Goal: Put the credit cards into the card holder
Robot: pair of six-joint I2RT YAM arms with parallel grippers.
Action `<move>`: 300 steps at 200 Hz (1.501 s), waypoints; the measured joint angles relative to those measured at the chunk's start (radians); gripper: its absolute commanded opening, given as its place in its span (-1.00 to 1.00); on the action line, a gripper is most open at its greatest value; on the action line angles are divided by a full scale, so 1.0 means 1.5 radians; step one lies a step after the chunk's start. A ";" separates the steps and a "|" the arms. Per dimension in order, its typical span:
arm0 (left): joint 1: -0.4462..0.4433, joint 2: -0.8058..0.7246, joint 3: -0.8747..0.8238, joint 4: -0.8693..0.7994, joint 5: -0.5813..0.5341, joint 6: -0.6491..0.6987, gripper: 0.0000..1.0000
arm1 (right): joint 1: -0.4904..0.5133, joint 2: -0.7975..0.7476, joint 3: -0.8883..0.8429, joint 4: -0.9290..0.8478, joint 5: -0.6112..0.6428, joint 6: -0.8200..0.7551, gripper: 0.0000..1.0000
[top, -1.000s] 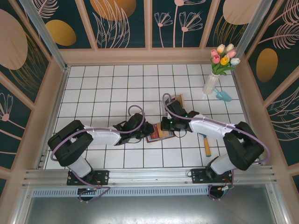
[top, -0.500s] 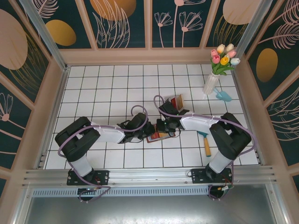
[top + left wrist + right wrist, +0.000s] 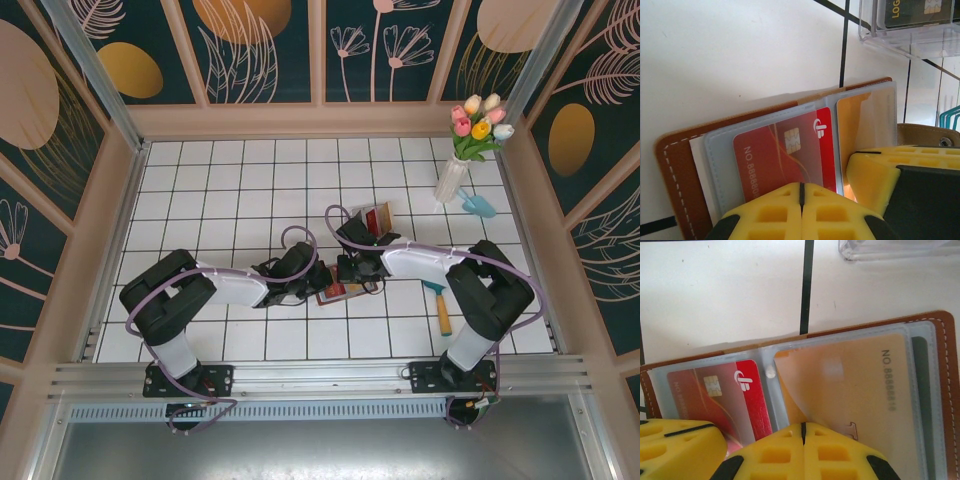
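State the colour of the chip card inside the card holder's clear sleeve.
Red; the card shows best in the left wrist view.

1. A white tiled floor (image 3: 230, 180) with dark grout lines lies under the fingers (image 3: 770, 212).
2. Teal wall panels (image 3: 260, 50) with leaf prints, in tan frames, stand well beyond them.
3. The light seems even, perhaps from overhead.

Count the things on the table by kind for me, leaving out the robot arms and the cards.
Card holder: 1
Clear tray: 1
Vase of tulips: 1
Teal scoop: 1
Wooden-handled tool: 1
Total: 5
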 measured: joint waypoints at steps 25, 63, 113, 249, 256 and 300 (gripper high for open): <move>0.000 0.000 0.000 0.002 0.001 0.006 -0.81 | -0.001 0.002 0.004 -0.003 -0.005 -0.004 -1.00; 0.000 -0.001 0.000 0.002 0.001 0.012 -0.79 | 0.004 0.027 0.028 -0.005 -0.012 -0.017 -0.99; 0.000 -0.005 0.000 -0.007 -0.003 0.014 -0.78 | 0.010 0.037 0.042 -0.020 0.006 -0.019 -0.95; 0.000 -0.123 0.000 -0.062 -0.040 0.055 -0.22 | -0.045 -0.105 0.047 -0.040 0.031 -0.038 -0.42; 0.002 -0.143 0.002 -0.069 -0.049 0.061 -0.20 | -0.066 -0.127 0.050 -0.042 0.036 -0.047 -0.31; 0.051 -0.173 0.021 -0.089 -0.056 0.077 0.04 | -0.212 -0.143 0.137 -0.080 0.083 -0.118 -0.11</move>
